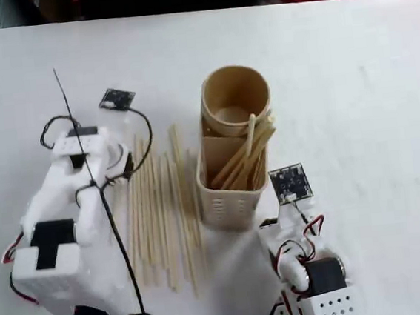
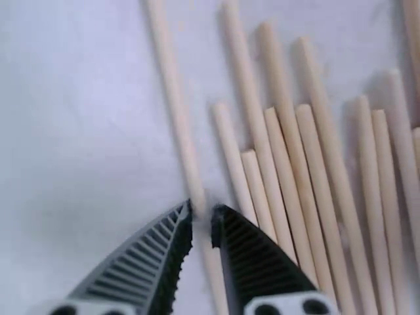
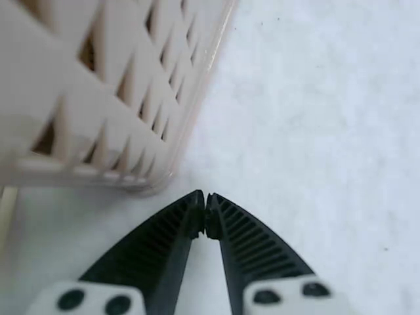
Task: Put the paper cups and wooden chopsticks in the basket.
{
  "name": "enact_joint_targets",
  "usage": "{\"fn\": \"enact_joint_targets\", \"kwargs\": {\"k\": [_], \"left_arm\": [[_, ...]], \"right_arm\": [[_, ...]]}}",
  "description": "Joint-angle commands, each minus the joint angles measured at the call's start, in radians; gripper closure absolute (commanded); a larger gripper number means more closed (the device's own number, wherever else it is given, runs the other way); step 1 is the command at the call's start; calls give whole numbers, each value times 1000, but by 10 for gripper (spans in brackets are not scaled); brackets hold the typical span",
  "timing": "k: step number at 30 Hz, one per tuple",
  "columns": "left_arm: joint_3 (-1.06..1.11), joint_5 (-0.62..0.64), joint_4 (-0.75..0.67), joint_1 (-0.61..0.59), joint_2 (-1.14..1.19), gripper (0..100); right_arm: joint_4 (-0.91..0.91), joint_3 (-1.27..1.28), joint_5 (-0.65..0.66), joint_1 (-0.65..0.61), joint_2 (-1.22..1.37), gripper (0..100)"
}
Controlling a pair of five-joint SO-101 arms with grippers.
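A beige lattice basket (image 1: 232, 192) stands mid-table with a paper cup (image 1: 234, 99) at its far end and several wooden chopsticks (image 1: 249, 157) leaning inside it. More chopsticks (image 1: 160, 214) lie side by side on the table to the left of the basket. My left gripper (image 2: 202, 222) is down at the left edge of that row, shut on a single long chopstick (image 2: 172, 98) that runs between its fingertips. My right gripper (image 3: 206, 214) hangs shut and empty just above the table, close to the basket's near right corner (image 3: 98, 98).
The left arm's white body (image 1: 67, 216) and its black cable (image 1: 103, 205) lie left of the chopstick row. The right arm (image 1: 305, 260) sits at the front edge. The white table (image 1: 369, 112) stretches bare to the right and far side.
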Motion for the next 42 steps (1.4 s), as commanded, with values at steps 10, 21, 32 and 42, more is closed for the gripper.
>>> {"fn": "enact_joint_targets", "kwargs": {"k": [10, 21, 32, 42], "left_arm": [[54, 63, 49, -4, -308, 978], [-141, 71, 141, 140, -1205, 978], [-377, 149, 34, 498, -1116, 977], [-381, 149, -44, 771, -978, 977]], "right_arm": [[4, 9, 2, 4, -7, 979], [4, 9, 2, 4, -7, 979], [4, 9, 2, 5, -7, 979], [4, 9, 2, 5, -7, 979]]}}
